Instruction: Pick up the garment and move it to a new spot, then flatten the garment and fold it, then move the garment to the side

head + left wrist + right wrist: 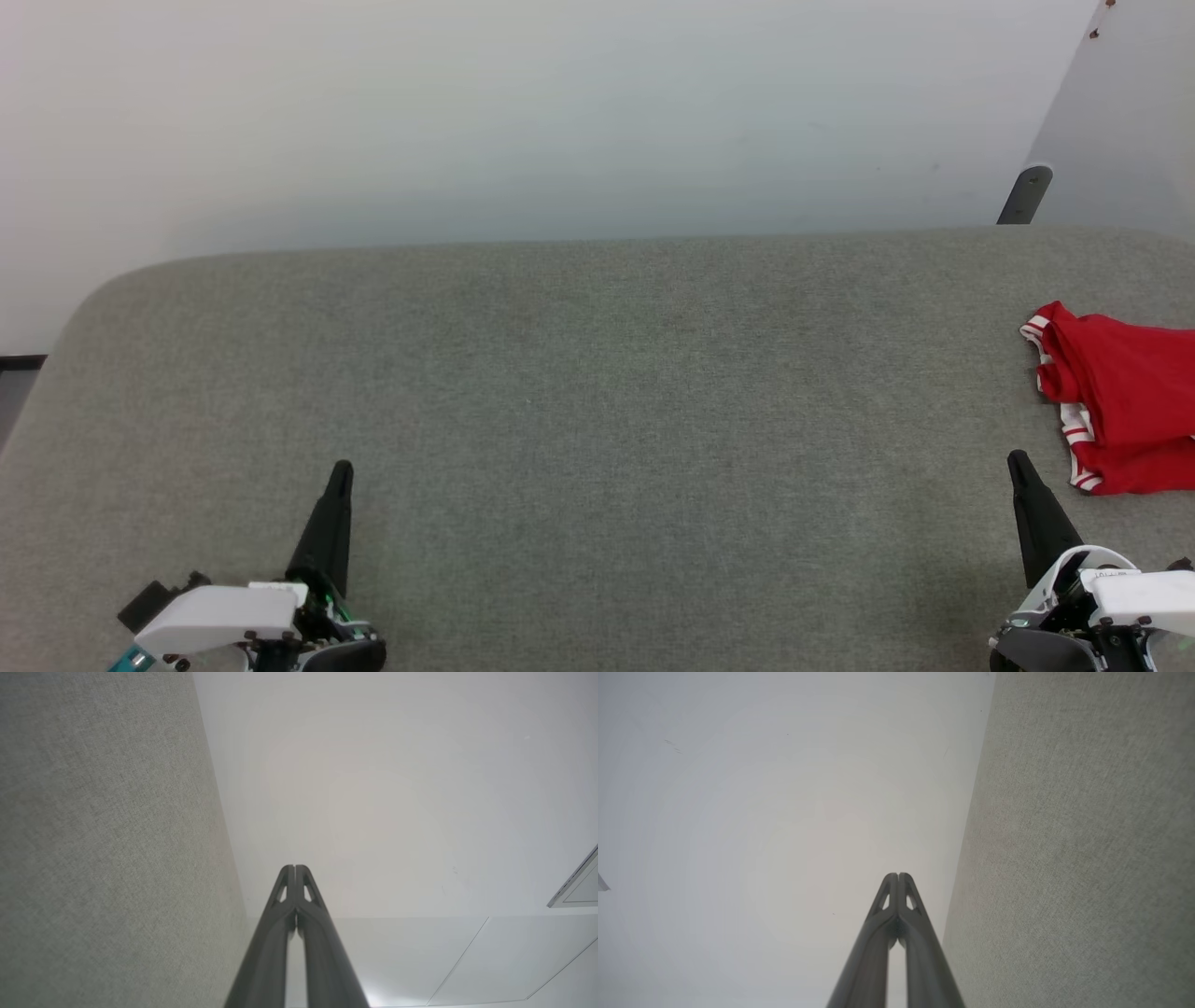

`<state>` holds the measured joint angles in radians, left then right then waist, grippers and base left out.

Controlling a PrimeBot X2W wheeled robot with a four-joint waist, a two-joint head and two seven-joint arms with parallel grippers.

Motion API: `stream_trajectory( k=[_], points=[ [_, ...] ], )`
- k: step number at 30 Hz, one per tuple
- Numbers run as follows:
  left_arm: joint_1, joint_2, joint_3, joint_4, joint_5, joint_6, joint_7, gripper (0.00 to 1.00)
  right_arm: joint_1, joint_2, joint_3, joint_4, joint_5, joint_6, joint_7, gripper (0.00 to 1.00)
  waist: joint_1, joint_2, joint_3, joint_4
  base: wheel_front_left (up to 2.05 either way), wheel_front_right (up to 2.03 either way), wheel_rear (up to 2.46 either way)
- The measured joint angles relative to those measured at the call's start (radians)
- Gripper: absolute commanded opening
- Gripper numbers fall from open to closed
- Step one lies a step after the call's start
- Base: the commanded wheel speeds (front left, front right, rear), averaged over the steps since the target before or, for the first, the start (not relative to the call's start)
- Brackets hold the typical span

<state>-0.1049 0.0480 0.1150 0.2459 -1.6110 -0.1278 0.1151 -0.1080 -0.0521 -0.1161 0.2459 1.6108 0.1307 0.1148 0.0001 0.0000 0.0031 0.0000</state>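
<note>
The garment lies bunched at the counter's right edge: awaiting pickup, or already set aside. The left gripper and right gripper have their jaws pressed together, empty.

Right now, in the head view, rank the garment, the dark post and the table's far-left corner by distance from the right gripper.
1. garment: just ahead and right of the right gripper, at the picture's right edge.
2. dark post: straight ahead, behind the far edge.
3. table's far-left corner: diagonally across, farthest.
</note>
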Motion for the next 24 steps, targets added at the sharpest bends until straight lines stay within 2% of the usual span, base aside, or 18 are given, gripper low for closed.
stream_trajectory(
  k=[24],
  points=[
    [0.000, 0.000, 0.000, 0.000, 0.000, 0.000, 0.000, 0.00, 0.000, 0.000, 0.000, 0.000, 0.000, 0.000, 0.000, 0.00, 0.0000, 0.0000, 0.000, 0.000, 0.00, 0.00, 0.00]
  ],
)
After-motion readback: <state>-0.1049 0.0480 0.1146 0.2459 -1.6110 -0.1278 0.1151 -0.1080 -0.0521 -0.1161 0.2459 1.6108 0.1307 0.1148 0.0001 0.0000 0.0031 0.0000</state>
